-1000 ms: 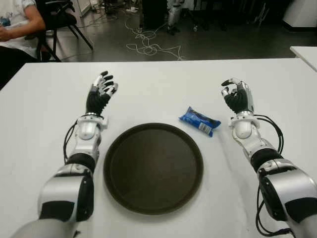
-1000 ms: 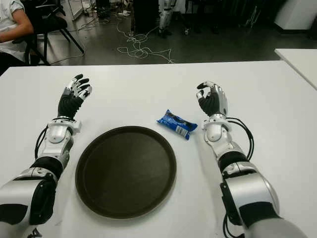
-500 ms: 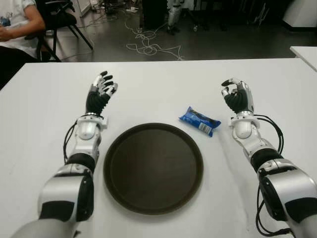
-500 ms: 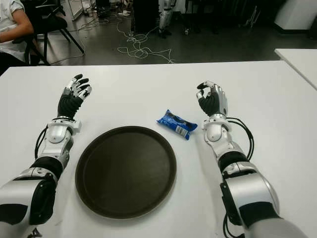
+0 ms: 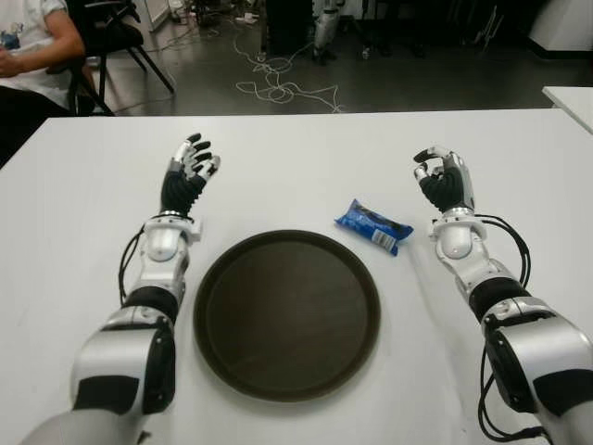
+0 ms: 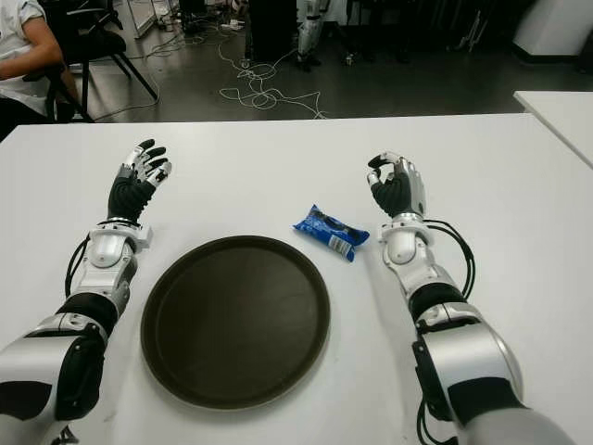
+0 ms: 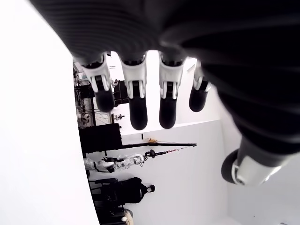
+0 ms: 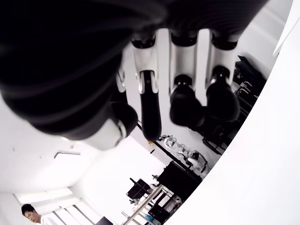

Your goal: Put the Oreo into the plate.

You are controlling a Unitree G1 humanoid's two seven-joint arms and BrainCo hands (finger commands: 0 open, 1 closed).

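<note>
I had the Oreo (image 5: 373, 225) lying flat on the white surface (image 5: 296, 158), just off the far right rim of the dark round plate (image 5: 286, 313) and apart from it. The packet sat at a slant, one crimped end pointing toward my right arm. Neither hand had it.

My right hand (image 5: 442, 179) stood upright just right of the packet, fingers loosely curled, thumb and forefinger near each other but closed on nothing; the wrist view showed only air between them. My left hand (image 5: 188, 170) was raised left of the plate's far edge, fingers spread and empty, well away from the packet.

I judged the reach had not begun. The risks I saw:

- The wrapper looked thin and slick, so fingers coming down on it could skid it across the surface instead of lifting it.
- A sideways sweep could push it against the plate's raised rim and jam it there.
- A pinch on one crimped end alone might let it swing or slip out over the rim.
- Squeezing hard could crush the biscuits inside.
</note>
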